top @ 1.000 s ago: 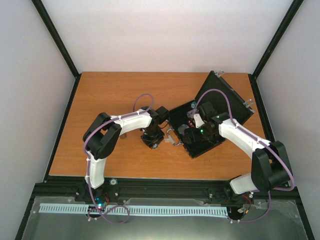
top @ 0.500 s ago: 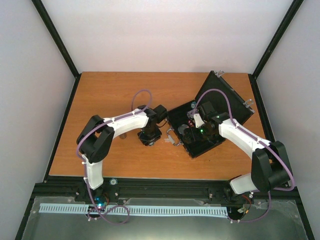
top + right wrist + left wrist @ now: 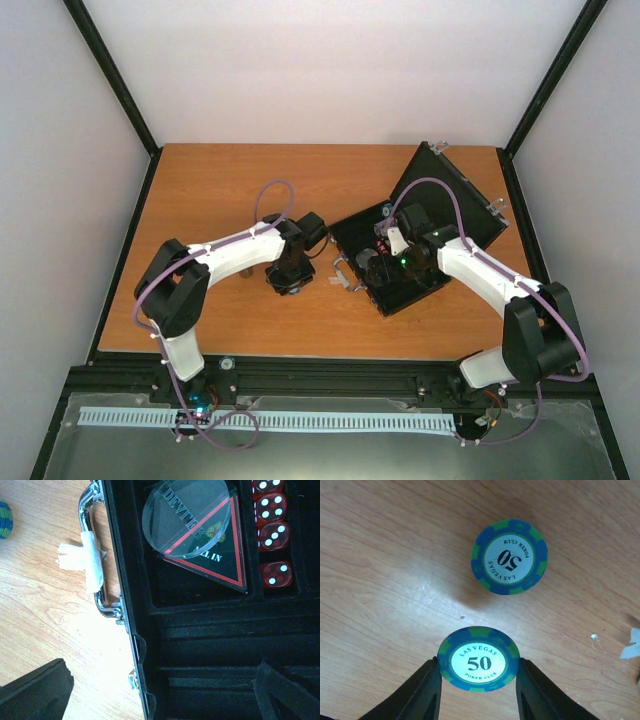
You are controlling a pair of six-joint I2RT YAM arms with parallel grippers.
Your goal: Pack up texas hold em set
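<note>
Wrist close-up: chip point(image 3: 479, 661) in left hand point(image 3: 478, 669)

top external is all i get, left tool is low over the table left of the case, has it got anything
Observer: Yes, the left tool is closed on a blue and green 50 chip, one finger against each edge.
Operator: any other chips loose
Observer: One stack that I can see: it stands on the table, a second 50 chip on top, just beyond the held one, not touching it.
Operator: whats packed already
Observer: In the open case, a clear dealer disc lies partly over an ALL IN triangle, with a row of red dice beside them.
</note>
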